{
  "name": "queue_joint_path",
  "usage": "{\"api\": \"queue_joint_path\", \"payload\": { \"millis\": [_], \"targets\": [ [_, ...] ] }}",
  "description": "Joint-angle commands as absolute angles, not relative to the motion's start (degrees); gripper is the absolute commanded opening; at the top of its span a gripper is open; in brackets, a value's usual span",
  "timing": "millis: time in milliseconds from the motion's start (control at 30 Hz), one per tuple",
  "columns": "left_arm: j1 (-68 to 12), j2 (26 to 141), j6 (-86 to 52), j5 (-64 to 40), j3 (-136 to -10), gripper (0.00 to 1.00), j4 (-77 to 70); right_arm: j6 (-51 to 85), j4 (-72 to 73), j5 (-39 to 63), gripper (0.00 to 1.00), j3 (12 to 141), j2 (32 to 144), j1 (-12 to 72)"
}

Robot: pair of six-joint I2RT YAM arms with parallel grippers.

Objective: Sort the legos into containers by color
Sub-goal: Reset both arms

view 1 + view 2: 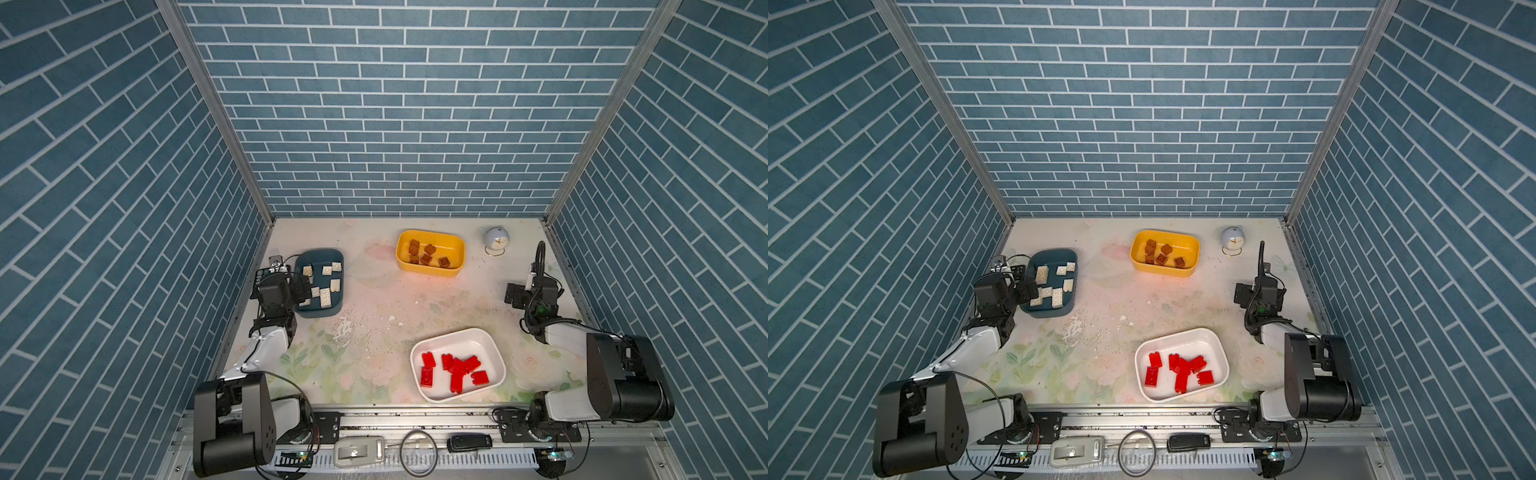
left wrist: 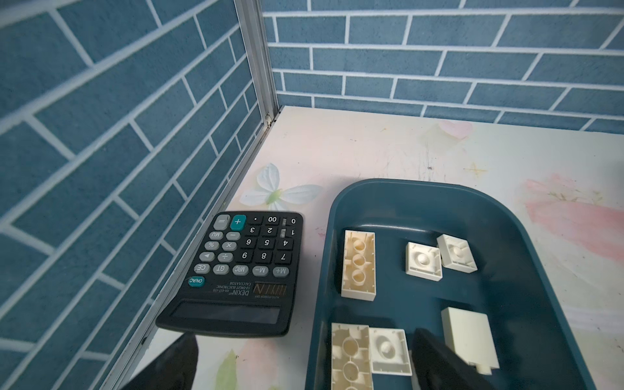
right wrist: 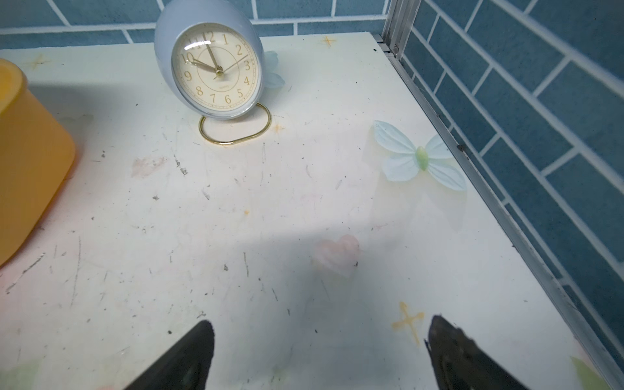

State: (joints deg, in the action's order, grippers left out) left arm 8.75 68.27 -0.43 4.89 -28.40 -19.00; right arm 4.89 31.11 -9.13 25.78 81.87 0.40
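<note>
Floral tabletop [image 1: 374, 299] looks cleared, legos [image 2: 358, 265] sorted, cream ones in teal tub [image 2: 422, 185], empty left gripper [image 2: 305, 337] wide-open straddling its rim, right gripper [image 3: 322, 322] wide-open well apart from it; light, rigid, slick, so pinch flat sidewalls.

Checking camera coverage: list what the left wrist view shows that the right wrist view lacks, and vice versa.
Only left wrist: the black calculator, the teal tub holding cream legos, the left gripper, fingers spread. Only right wrist: the clock, a corner of the yellow tub, the right gripper, fingers spread. Both: the floral table and blue brick walls.
</note>
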Motion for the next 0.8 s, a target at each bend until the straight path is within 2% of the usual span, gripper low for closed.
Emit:
{"api": "queue_joint_path", "payload": {
  "millis": [0,67,333,667,767],
  "targets": [
    [8.5,67.4,-1.1,5.2,-24.8,1.0,-25.2,3.3,43.7,-7.2,0.99,23.7,83.5,-1.0],
    [7.6,68.6,-0.8,7.1,-22.2,1.0,-28.5,3.4,50.1,-6.5,0.98,21.8,86.4,-1.1],
    [6.6,74.1,-0.4,7.9,-20.2,1.0,-38.1,2.8,53.0,-4.1,0.98,20.8,88.2,-1.4],
    [3.9,80.4,2.7,8.2,-28.7,1.0,-28.6,2.2,54.4,-2.3,0.99,19.9,88.0,-1.6],
    [0.6,81.7,6.2,9.8,-30.5,0.99,-27.0,2.0,56.0,-1.4,0.99,19.0,88.0,-1.7]
  ]
}}
